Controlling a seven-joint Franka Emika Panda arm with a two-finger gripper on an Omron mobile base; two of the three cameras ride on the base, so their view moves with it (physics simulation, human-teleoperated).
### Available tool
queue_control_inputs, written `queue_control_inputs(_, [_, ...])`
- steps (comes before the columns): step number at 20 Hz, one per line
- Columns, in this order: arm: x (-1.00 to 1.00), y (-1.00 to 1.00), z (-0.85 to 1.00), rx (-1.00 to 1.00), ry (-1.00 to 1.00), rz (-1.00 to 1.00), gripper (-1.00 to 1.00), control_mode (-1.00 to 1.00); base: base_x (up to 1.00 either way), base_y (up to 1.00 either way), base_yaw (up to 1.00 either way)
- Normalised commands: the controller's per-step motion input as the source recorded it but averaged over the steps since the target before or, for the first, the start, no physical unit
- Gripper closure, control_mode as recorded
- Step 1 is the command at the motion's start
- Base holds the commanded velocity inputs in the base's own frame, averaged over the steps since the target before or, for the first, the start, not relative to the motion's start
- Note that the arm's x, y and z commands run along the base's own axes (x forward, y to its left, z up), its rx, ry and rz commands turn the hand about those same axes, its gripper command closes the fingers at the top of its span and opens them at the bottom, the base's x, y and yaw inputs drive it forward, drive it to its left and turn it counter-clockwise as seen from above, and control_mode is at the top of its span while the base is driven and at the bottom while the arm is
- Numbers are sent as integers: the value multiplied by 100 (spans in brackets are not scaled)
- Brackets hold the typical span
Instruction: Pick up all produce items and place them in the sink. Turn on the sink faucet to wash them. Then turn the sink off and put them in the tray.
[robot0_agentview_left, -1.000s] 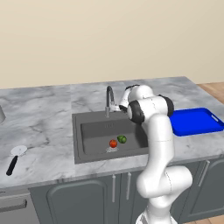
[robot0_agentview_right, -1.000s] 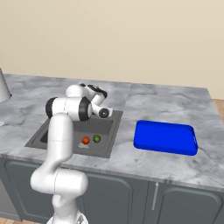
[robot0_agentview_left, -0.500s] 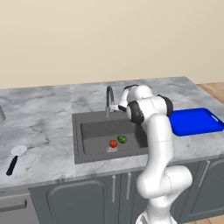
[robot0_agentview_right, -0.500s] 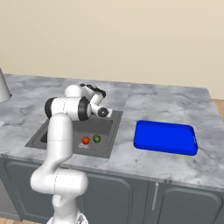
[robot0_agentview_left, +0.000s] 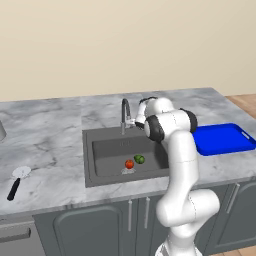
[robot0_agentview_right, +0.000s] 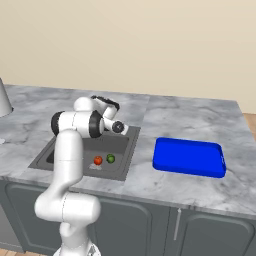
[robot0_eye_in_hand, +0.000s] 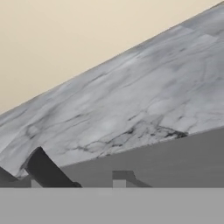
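Motion over the last second is almost nil: the arm holds nearly the same pose in both base views, with the gripper (robot0_agentview_left: 136, 119) parked close beside the sink faucet (robot0_agentview_left: 123, 109) at the back of the sink (robot0_agentview_left: 102, 142). Neither piece of produce has shifted. The red-orange item (robot0_agentview_left: 129, 164) and the green item (robot0_agentview_left: 139, 159) lie just beside each other on the basin floor near the drain. I read that as step 1 being done, with both items in the sink and the arm now working on the tap's small side lever. No water is visible, so whether the tap is running cannot be told.

From the left base view the pincer sits right next to the lever, though contact is too small to confirm. The hand view looks along the marble counter (robot0_eye_in_hand: 144, 100) toward the wall, with 1 dark finger (robot0_eye_in_hand: 43, 170) visible at the lower left. The jaws seem partly apart, but the pictures do not settle whether they are free or pinching the lever. Nothing else is carried.

The blue tray (robot0_agentview_left: 220, 140) waits on the counter to the right of the sink, well apart from the produce.
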Motion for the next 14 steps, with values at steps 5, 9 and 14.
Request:
queue_control_inputs(5, [0, -66, -37, 7, 7, -4, 100, -100, 0, 0, 0])
queue_control_inputs(9, [-1, -65, -38, 7, 7, -4, 100, -100, 0, 0, 0])
queue_control_inputs(14, [-4, -63, -38, 7, 7, -3, 100, -100, 0, 0, 0])
